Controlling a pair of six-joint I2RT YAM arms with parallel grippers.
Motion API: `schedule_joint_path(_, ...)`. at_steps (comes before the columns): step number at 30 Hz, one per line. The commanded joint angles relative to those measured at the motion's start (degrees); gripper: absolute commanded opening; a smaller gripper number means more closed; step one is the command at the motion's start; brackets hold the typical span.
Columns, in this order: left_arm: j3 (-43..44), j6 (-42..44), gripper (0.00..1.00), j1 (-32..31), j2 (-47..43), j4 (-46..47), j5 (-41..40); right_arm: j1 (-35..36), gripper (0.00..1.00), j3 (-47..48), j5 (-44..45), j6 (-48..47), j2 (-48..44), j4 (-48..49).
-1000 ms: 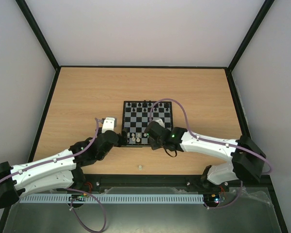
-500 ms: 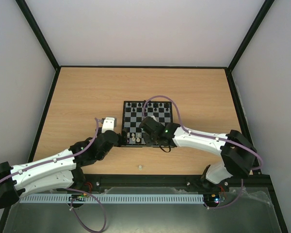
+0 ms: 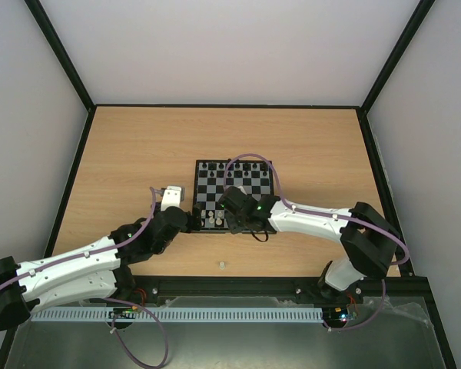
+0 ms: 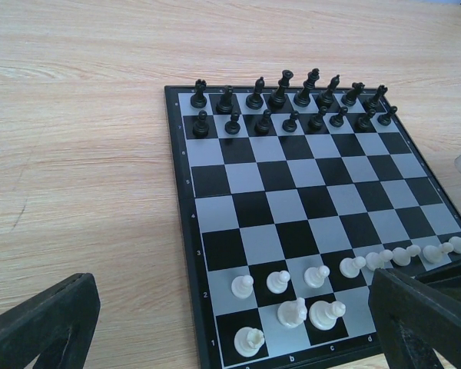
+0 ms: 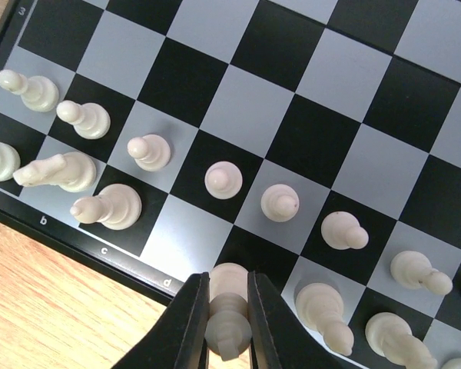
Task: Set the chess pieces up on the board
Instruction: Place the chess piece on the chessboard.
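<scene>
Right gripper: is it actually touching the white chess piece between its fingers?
Touching. The right wrist view shows the right gripper closed on the white chess piece, both fingers pressed against its sides with no gap.

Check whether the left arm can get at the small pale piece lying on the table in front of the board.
Probably yes. The pale piece lies alone on the table with nothing covering it, and the left gripper is open, empty and close by.

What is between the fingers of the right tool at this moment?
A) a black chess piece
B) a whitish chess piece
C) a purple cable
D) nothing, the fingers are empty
B: in the right wrist view the right tool grips a whitish chess piece over the near edge of the board.
</scene>
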Motion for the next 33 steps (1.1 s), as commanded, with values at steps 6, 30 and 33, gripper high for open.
schedule_joint_path(6,-0.8,0.3,0.99,0.4,-0.6,0.3,-0.8,-0.2,0.14,0.9,2.1,-0.3,2.9,-1.2)
schedule_joint_path(30,-0.5,-0.2,0.99,0.9,1.4,0.1,-1.4,-0.5,0.4,-1.1,-0.9,-1.8,-6.3,-0.8)
schedule_joint_path(33,0.3,-1.0,0.99,0.9,1.8,-0.8,-0.1,-0.5,0.47,-2.3,0.4,-2.0,-8.8,-0.8)
